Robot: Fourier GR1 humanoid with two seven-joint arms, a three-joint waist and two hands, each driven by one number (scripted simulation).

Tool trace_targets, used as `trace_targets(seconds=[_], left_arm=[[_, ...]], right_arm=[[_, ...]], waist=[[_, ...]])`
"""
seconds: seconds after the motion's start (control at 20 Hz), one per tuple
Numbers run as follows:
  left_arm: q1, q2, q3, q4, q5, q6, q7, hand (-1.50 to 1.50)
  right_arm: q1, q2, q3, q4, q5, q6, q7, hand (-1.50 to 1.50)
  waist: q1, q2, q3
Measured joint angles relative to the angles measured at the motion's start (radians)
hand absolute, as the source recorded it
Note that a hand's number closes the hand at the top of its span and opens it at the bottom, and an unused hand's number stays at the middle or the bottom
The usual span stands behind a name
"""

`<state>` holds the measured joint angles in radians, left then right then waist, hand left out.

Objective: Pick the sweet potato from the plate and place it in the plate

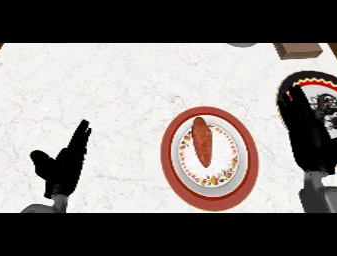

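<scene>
A reddish-brown sweet potato (202, 141) lies lengthwise on a red-rimmed white plate (243, 165) in the middle of the counter. A second plate (332, 85), black-rimmed with a white patterned centre, sits at the right edge. My right hand (309, 132) stretches over the black plate's left part with straight fingers, holding nothing, to the right of the red plate. My left hand (66, 162) rests open at the lower left, fingers up, well away from both plates.
The counter is white marble (112, 90). A brown block (299, 50) sits at the far right edge, and part of a grey object (241, 44) shows at the far edge. Wooden strips border the counter's upper corners.
</scene>
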<state>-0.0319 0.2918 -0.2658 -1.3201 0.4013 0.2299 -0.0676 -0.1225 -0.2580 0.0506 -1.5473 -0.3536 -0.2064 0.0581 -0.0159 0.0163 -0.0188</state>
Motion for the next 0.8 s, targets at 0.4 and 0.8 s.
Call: trace_targets(seconds=[0.4, 0.8], left_arm=[[-0.086, 0.078, 0.002, -0.042, -0.060, 0.000, 0.045, 0.00], [-0.168, 0.129, 0.028, -0.058, -0.079, 0.006, 0.145, 0.00]], right_arm=[[-0.208, -0.142, 0.102, 0.021, 0.047, 0.316, -0.061, -1.50], [-0.242, -0.104, 0.101, 0.401, 0.121, 0.524, -0.519, -1.50]], waist=[[0.070, -0.015, 0.013], [0.059, -0.003, 0.022]])
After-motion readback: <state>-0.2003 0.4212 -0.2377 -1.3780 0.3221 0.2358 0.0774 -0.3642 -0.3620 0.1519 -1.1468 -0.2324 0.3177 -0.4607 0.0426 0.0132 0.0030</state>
